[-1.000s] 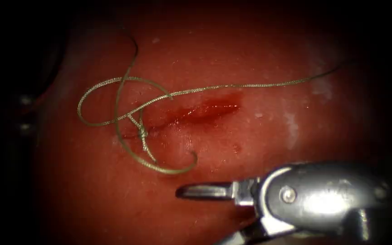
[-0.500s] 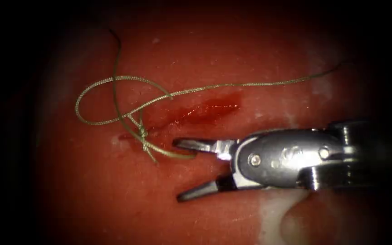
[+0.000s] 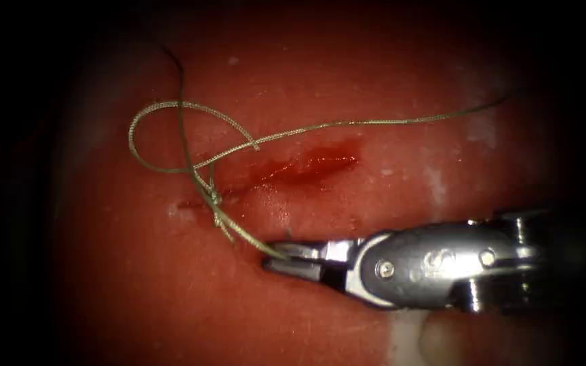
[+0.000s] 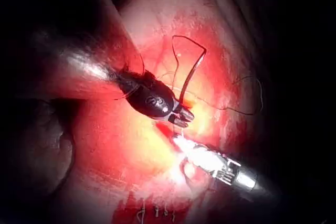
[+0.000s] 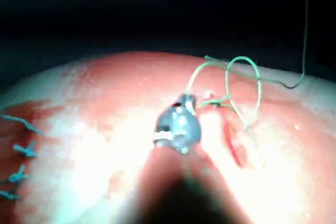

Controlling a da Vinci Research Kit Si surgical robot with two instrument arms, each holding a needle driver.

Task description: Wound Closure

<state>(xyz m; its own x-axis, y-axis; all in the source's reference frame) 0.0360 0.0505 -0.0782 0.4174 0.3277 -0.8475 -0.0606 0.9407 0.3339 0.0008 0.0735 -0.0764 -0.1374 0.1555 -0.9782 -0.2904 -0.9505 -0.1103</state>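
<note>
1. The tissue (image 3: 171, 305) bears the cut (image 3: 300, 166), which lies just beyond the right tool (image 3: 286, 256).
2. That tool is clenched on the thread (image 3: 374, 122) tail. We cannot tell what the left tool (image 4: 184, 116) holds.
3. The knot (image 3: 213, 200) sits close by, far-left of the pincer.
4. We judge the grip best kept firm and the tail's tension gentle, in line with the knot.
5. We cannot make out the needle.

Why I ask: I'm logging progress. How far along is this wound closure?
Done: one knot sits at the left end of the cut. In hand: the right tool has its fingers shut on the thread tail below the knot. Left: right of the knot the cut lies open and red, with no stitch across it.
</note>
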